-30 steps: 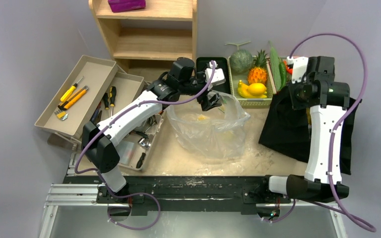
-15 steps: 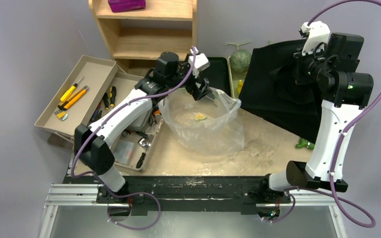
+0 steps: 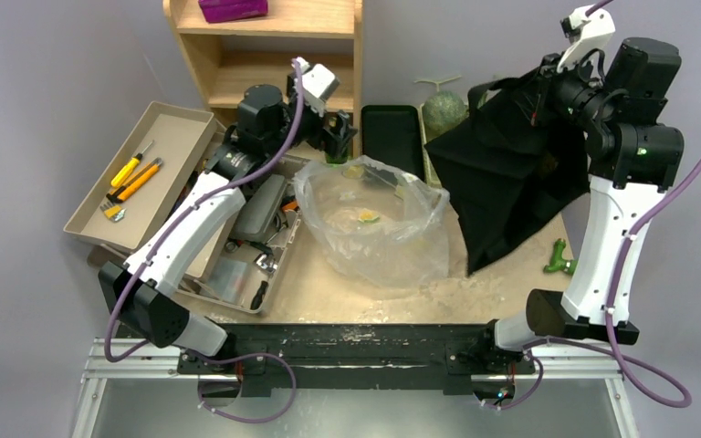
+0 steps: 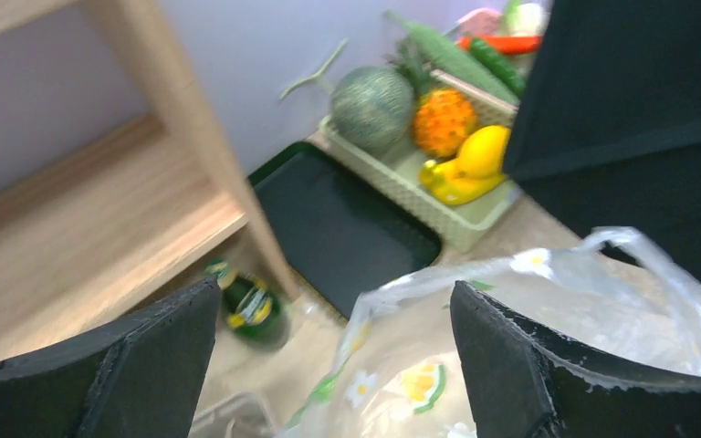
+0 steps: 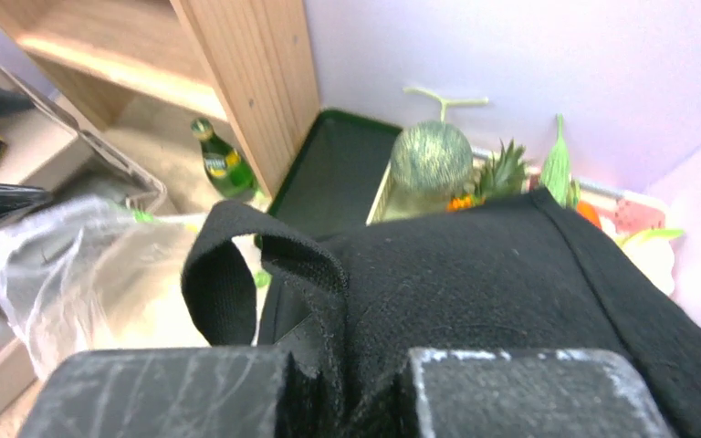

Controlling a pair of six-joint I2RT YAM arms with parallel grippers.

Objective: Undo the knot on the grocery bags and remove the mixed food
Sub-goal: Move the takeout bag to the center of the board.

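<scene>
The see-through plastic grocery bag (image 3: 374,233) stands open at the table's middle, its rim (image 4: 511,269) just below my left gripper (image 4: 333,365). That gripper (image 3: 331,132) is open, holds nothing and hovers by the shelf post. A green bottle (image 4: 251,306) stands under it beside the post. My right gripper (image 5: 347,383) is shut on the black cloth grocery bag (image 3: 511,178), which hangs lifted off the table, one strap handle (image 5: 224,274) looping loose. Behind it are a green melon (image 3: 443,109), a pineapple (image 4: 443,119) and yellow fruit (image 4: 475,160) in a basket (image 4: 461,228). A small green vegetable (image 3: 559,260) lies on the table at the right.
A flat black tray (image 3: 392,137) lies behind the plastic bag. The wooden shelf (image 3: 274,55) stands at the back left. Beige trays (image 3: 146,173) with yellow-handled tools and an open case (image 3: 246,251) fill the left side.
My right arm has raised the black bag off the table and swung it up and to the back; a green vegetable now lies beneath. My left gripper has drawn away from the plastic bag toward the shelf.
</scene>
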